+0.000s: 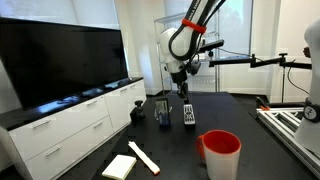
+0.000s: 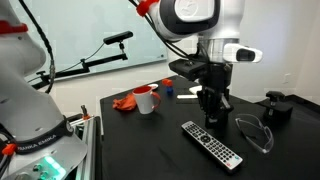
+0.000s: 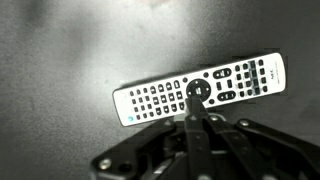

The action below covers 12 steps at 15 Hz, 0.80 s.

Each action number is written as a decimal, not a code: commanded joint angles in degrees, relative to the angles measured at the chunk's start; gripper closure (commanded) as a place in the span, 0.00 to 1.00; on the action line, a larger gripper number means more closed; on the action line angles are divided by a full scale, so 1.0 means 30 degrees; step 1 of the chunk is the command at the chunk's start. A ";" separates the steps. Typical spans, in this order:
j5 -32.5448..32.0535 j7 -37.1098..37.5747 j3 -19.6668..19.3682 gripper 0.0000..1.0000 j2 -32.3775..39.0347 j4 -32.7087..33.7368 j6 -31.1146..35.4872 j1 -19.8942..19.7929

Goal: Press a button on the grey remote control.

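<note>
Two fingers of the tool (image 3: 192,116) sit nearest to us in the wrist view, pressed together into one narrow dark strip with nothing between them. Just beyond their tips the grey remote control (image 3: 200,90) lies flat on the dark tabletop (image 3: 60,60). Its face is up and it slants across the picture, with rows of dark buttons on either side of a round dark pad. The fingertips point at the remote's long edge close to that pad; we cannot tell whether they touch it.

In an exterior view, closest to the camera, a white pad (image 1: 119,166) and a long white flat bar (image 1: 143,157) lie side by side near the front of the tabletop (image 1: 240,110). A red cup (image 1: 221,152) stands upright, well apart from them. Farther back we see the grey remote control (image 1: 189,116) lying lengthwise, with a small dark upright object (image 1: 163,112) near it. The tool (image 1: 183,98) hangs point-down over the remote's far end. To the left of the table, a large dark screen (image 1: 60,55) stands on a white cabinet (image 1: 70,125).

In an exterior view from another place, the grey remote control (image 2: 211,144) is the nearest thing, with clear safety glasses (image 2: 255,132) lying beside it. Behind its far end the tool (image 2: 211,118) points straight down, fingers together. Farther off, the red cup (image 2: 146,100) shows pale sides.
</note>
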 commanded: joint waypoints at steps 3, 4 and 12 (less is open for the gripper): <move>-0.0357 0.0100 0.0026 1.00 0.0272 0.0181 0.0178 -0.0004; -0.0326 0.0056 0.0029 1.00 0.0335 0.0165 0.0213 -0.0018; -0.0306 0.0056 0.0013 1.00 0.0656 -0.0008 0.0407 -0.0026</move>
